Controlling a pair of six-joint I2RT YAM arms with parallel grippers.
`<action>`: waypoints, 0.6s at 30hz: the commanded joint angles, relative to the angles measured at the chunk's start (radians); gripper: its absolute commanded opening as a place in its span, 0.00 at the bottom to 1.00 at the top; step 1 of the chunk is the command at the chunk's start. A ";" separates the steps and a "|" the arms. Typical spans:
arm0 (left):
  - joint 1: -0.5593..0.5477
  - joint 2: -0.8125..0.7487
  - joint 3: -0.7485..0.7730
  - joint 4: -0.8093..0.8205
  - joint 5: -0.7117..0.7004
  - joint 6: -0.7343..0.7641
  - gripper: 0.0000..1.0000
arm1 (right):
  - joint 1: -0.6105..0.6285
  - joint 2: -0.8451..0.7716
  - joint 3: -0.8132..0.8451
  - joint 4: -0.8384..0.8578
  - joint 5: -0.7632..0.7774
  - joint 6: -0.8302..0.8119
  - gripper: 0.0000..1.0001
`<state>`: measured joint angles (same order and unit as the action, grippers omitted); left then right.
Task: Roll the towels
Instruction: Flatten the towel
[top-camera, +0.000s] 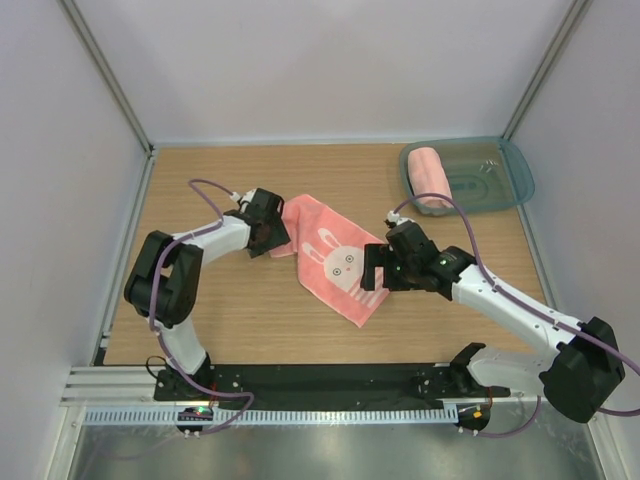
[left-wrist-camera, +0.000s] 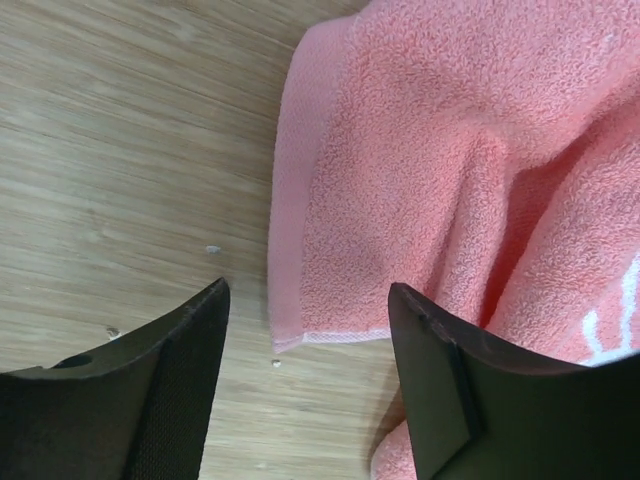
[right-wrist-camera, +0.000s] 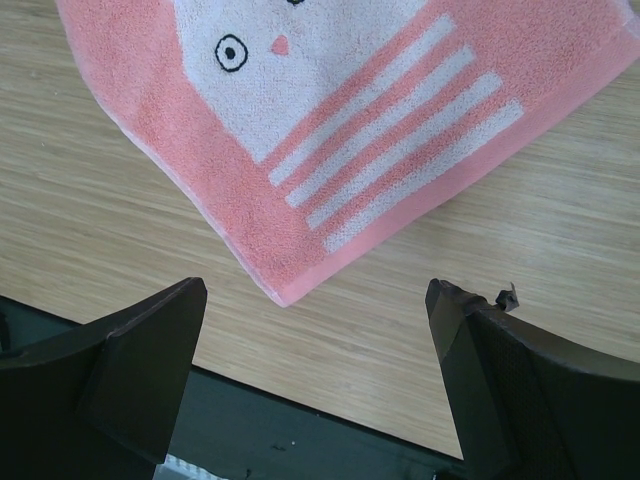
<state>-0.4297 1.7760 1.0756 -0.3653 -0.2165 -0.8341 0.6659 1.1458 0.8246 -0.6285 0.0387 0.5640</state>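
A salmon-pink towel (top-camera: 325, 258) with a white rabbit face and pale stripes lies partly rumpled and skewed on the wooden table. My left gripper (top-camera: 277, 238) is at its far left corner. In the left wrist view the jaws stand open on either side of that hemmed corner of the towel (left-wrist-camera: 420, 170), and the left gripper (left-wrist-camera: 308, 290) is not touching it. My right gripper (top-camera: 373, 270) hovers open beside the near right corner. In the right wrist view the striped towel (right-wrist-camera: 170, 140) ends just ahead of the right gripper (right-wrist-camera: 318, 290), with bare wood between the fingers. A second, plain pink towel (top-camera: 431, 176) lies rolled in a tray.
The translucent blue-green tray (top-camera: 512, 170) sits at the back right of the table. A black base rail (top-camera: 330, 380) runs along the near edge, just behind my right gripper. White walls enclose the table on three sides.
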 joint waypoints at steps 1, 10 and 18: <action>0.003 0.036 0.007 0.049 0.054 -0.019 0.65 | 0.003 0.006 0.007 0.016 0.009 0.010 1.00; 0.008 0.022 0.006 0.069 0.083 -0.014 0.00 | 0.009 0.060 -0.062 0.127 -0.097 0.063 1.00; 0.077 -0.141 -0.104 0.036 0.101 -0.002 0.00 | 0.031 0.192 -0.099 0.225 -0.128 0.099 1.00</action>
<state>-0.3897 1.7367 1.0119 -0.3157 -0.1268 -0.8501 0.6884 1.3109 0.7258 -0.4831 -0.0662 0.6350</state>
